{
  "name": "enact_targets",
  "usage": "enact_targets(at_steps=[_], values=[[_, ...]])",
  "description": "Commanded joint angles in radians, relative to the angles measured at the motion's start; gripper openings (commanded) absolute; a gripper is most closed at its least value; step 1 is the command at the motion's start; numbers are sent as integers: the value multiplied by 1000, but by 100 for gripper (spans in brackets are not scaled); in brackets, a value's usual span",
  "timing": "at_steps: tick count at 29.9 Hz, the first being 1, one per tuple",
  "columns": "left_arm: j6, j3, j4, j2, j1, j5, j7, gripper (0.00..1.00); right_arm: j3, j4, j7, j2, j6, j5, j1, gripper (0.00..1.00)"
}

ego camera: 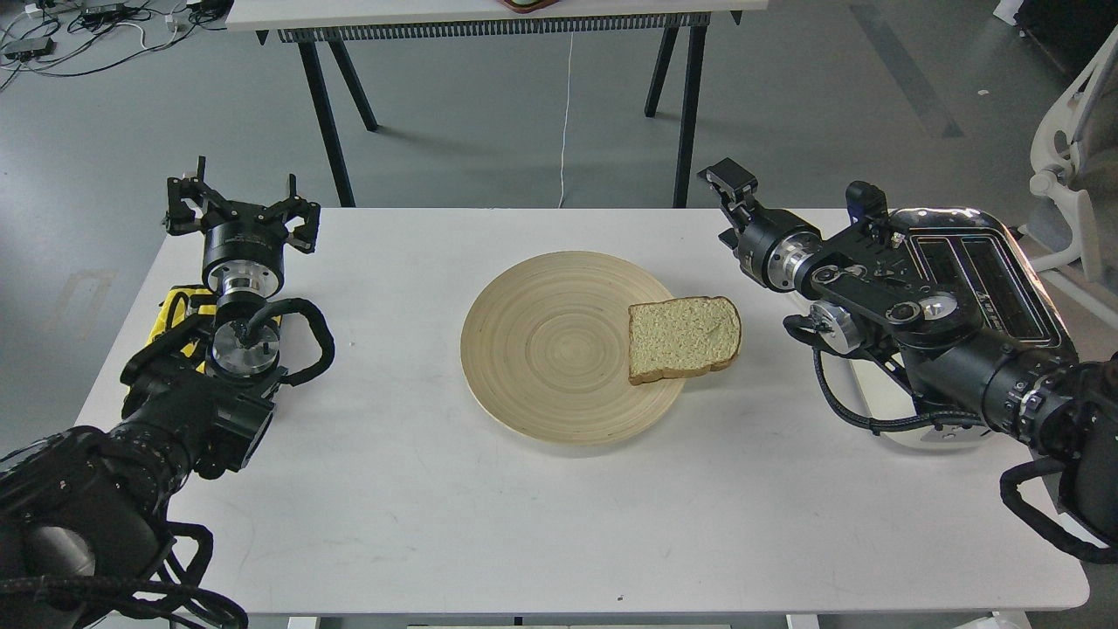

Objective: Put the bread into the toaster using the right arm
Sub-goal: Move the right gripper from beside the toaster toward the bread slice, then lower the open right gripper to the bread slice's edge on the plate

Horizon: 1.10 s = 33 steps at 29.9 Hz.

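Observation:
The bread (683, 338) lies flat on the right rim of a round wooden plate (550, 345), overhanging its edge. The toaster (991, 262) stands at the table's right side, chrome top up, partly covered by my right arm. My right gripper (730, 194) is above the table's back edge, up and to the right of the bread and apart from it. It is turned side-on, so its fingers cannot be told apart, and nothing shows in it. My left gripper (240, 199) is open and empty at the table's far left.
A yellow object (173, 313) lies under my left arm at the left edge. A second table's legs (336, 105) stand behind the white table (419, 489). An office chair (1070, 166) stands at the far right.

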Motion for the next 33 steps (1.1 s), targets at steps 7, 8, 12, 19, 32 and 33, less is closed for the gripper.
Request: enact_targets(at_steps=[7,8,12,19,32,33], values=[[0,0,0,0,0,0,0,100,-93,1,0,-12,-31,-4,-26,99],[0,0,0,0,0,0,0,100,-99,2,0,-11,-31,-4,-26,99],[0,0,0,0,0,0,0,100,-116,2,0,-9,-31,-4,-46,99],[0,0,0,0,0,0,0,100,-142,10,1,-18,-26,-4,-57,99],[0,0,0,0,0,0,0,100,-142,177,3,-115,-25,-31,-61,98],[0,0,0,0,0,0,0,100,-142,185,3,-120,-25,-31,-63,98]])
